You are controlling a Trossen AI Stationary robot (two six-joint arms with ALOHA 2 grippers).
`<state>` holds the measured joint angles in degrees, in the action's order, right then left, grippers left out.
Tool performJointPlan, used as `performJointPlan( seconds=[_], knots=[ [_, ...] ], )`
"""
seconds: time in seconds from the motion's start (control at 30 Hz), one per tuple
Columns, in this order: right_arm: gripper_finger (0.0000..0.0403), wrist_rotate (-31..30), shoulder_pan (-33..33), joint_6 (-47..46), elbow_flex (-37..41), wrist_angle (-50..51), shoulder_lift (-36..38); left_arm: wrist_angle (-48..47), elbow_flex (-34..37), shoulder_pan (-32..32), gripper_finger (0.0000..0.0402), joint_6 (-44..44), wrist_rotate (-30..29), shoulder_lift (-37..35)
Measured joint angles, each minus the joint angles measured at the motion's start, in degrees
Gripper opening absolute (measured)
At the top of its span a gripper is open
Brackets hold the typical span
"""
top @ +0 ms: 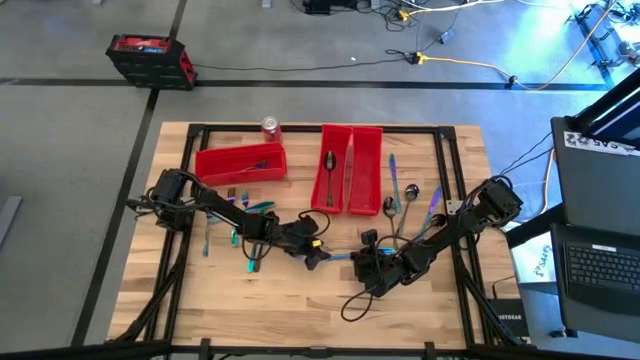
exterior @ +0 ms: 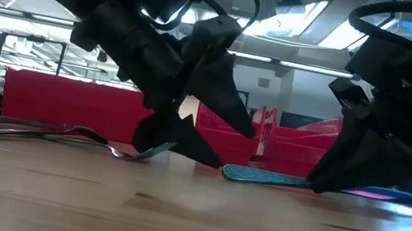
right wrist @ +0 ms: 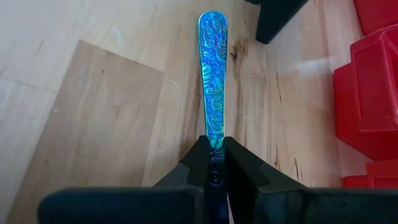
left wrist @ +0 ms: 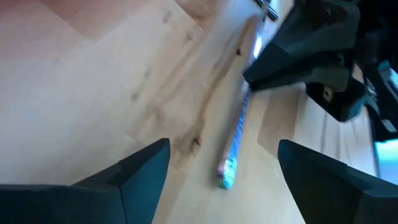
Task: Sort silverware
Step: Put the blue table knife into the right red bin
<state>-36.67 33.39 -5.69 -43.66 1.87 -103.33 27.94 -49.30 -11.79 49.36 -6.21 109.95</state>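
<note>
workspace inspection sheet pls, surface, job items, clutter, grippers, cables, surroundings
surface: wooden table, black frame rails along its edges.
job's things: patterned utensil pinched near its middle; loose silverware left of centre; more right of the red bins; a dark spoon in one bin.
clutter: red soda can at the far edge.
grippers: left gripper open over one end of the utensil; right gripper shut on it.
cables: yellow and dark cables on the floor.
surroundings: laptop at right; red-black case on the floor.

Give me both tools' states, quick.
Left tool: open, holding nothing, straddling the patterned handle.
Right tool: shut on the patterned handle.
</note>
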Motion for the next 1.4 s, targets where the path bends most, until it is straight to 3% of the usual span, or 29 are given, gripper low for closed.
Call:
performJointPlan(
  seconds=[0.43,0.87,1.4],
  knots=[
    [0.0014,0.1,0.0,0.0,0.0,0.0,0.0,-2.1,-0.8,1.1,0.0287,1.5,3.3,0.4],
    [0.0014,0.1,0.0,0.1,0.0,-0.1,0.0,-5.9,-10.6,1.0,0.0287,0.4,7.3,7.7],
    [0.0014,0.1,0.0,0.2,0.0,-0.1,0.0,-7.2,-10.8,0.9,0.0287,-1.4,13.6,7.6]
  ],
)
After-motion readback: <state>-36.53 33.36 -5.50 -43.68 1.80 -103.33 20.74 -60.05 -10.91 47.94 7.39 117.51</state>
